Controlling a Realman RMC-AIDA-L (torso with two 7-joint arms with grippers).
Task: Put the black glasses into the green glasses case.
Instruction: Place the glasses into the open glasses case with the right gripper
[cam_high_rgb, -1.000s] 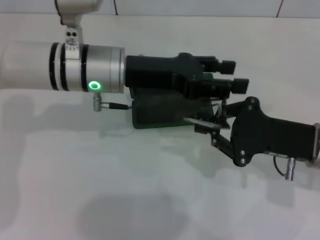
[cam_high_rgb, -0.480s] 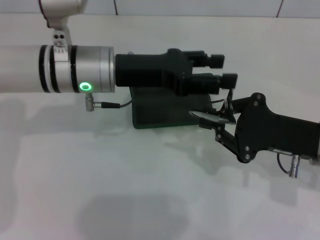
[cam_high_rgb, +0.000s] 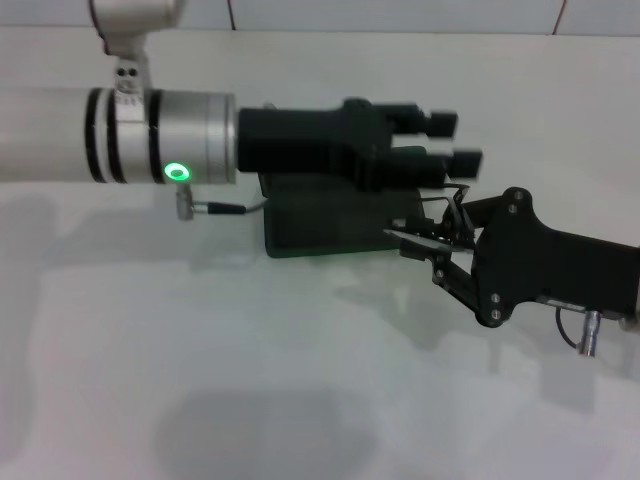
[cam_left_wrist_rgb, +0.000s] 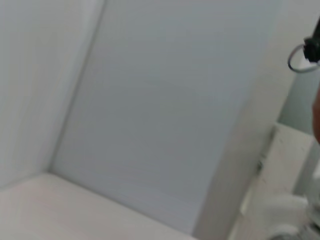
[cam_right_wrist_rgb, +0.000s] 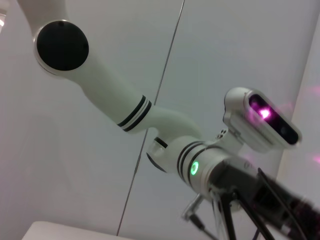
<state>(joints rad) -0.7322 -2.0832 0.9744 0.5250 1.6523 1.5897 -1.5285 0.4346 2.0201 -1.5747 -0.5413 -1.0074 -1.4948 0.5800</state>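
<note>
Now left end effector (cam_high_rgb: 455, 142) shifted slightly right over green glasses case (cam_high_rgb: 320, 225), fingers apart; right end effector (cam_high_rgb: 425, 240) clamps black glasses (cam_high_rgb: 445, 205).

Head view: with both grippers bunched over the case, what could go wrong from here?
The glasses hang in the right gripper at the case's right edge, so they might catch its rim. The left gripper sits directly above, so the arms could collide. It also hides much of the case's back half.

The left arm (cam_high_rgb: 120, 135) is white and silver with black bands, a green ring light and a black wrist.
</note>
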